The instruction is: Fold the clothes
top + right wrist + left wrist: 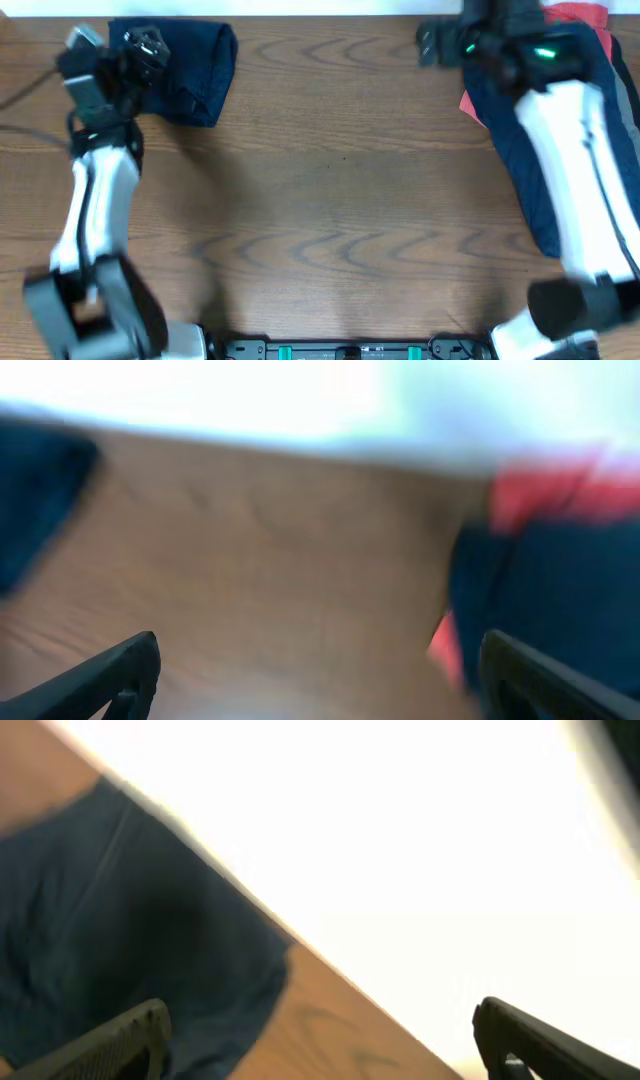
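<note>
While my left gripper and right gripper are spread wide and empty, blue clothes lie by the left one.

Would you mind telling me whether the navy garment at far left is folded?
Folded: the navy garment lies as a compact, squared-off bundle, not spread flat.

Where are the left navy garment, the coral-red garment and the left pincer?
left navy garment (190, 62), overhead view, middle of the fabric.
coral-red garment (585, 14), overhead view, exposed top strip.
left pincer (320, 1030), left wrist view, midway between its fingertips.
</note>
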`<state>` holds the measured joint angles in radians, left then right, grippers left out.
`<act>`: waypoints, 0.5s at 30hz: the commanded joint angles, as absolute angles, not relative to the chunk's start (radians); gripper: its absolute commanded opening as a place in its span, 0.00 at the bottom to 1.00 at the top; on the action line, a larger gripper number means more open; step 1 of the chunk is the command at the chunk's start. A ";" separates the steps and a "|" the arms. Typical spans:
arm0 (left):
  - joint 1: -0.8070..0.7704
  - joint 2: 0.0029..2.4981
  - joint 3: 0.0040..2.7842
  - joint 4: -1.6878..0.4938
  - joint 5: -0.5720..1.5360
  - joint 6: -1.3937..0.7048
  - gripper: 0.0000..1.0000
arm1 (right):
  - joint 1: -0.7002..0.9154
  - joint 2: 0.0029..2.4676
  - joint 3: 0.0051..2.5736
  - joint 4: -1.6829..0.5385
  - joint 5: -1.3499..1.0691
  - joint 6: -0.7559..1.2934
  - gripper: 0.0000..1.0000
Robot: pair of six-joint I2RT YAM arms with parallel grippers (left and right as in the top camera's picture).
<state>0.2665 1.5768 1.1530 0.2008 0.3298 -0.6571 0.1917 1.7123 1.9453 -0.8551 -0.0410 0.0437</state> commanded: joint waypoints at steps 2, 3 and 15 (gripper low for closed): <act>0.272 1.404 1.160 0.091 0.371 -0.448 0.98 | 0.187 1.520 2.035 -0.829 0.031 -0.068 0.99; 0.272 1.370 1.160 0.063 0.371 -0.445 0.98 | 0.187 1.485 2.035 -0.819 0.030 -0.068 0.99; 0.272 1.255 1.160 0.038 0.371 -0.445 0.98 | 0.187 1.153 2.035 -0.831 0.030 -0.068 0.99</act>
<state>0.2676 1.2602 1.1564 0.0406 0.3607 -0.4694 0.1913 1.1866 2.0411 -0.8268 0.0185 -0.0494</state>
